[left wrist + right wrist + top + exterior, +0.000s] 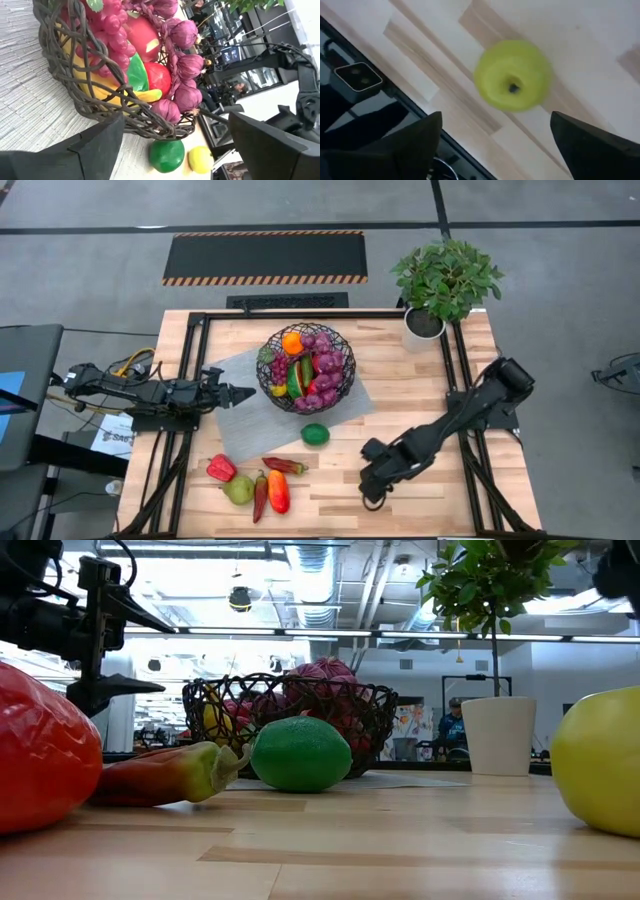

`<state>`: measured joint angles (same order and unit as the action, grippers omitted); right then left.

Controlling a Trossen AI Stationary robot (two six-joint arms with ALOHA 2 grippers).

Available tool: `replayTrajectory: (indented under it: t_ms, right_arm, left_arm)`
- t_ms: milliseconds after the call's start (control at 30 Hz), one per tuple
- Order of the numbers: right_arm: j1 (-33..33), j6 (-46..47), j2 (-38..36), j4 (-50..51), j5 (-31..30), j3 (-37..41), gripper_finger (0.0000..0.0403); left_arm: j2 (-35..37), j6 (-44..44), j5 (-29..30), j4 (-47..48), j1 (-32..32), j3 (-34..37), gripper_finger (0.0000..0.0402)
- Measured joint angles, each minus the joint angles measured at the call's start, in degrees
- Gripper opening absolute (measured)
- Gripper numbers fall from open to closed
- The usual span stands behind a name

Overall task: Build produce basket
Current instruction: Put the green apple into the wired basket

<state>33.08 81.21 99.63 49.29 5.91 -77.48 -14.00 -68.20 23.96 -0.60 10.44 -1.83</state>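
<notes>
The bench (420,395) of pale wood was seen carrying a grey mat (240,415), on which the basket (306,367) stood, already heaped with produce (322,370). A potted plant (445,285) stood at the far right corner. The left gripper (243,393) hovered just beside the basket, jaws released and empty. The right gripper (374,492), jaws likewise spread, was poised above a yellow-green apple (512,75). That apple would best be approached squarely and grasped across its widest part. A lime (315,434), peppers (272,480) and a pear (238,490) lay loose near the front edge. Grey floor and a striped mat (265,257) lay beyond.

One basket (306,367), perhaps three peppers (284,465)
</notes>
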Motion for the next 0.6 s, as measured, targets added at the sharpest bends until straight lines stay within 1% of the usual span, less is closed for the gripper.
replayTrajectory:
  t_ms: [133, 333, 467, 600]
  right_arm:
    - [-0.2, -0.3, 4.0, -1.0, 0.1, 0.0, 0.0375]
    - [-1.1, -0.7, 8.8, -2.6, -0.1, 0.0, 0.0376]
    - [-1.5, -2.5, 11.1, -5.9, -0.1, -0.3, 0.0377]
    - [-2.2, -2.7, 12.4, -6.4, 0.0, -0.3, 0.0371]
  left_arm:
    - [-0.1, 0.0, -0.8, 0.0, 0.0, 0.0, 0.0346]
    - [-0.1, 0.0, -0.8, 0.0, 0.0, 0.0, 0.0346]
    - [-0.1, 0.0, -0.8, 0.0, 0.0, 0.0, 0.0346]
    - [-0.1, 0.0, -0.8, 0.0, 0.0, 0.0, 0.0346]
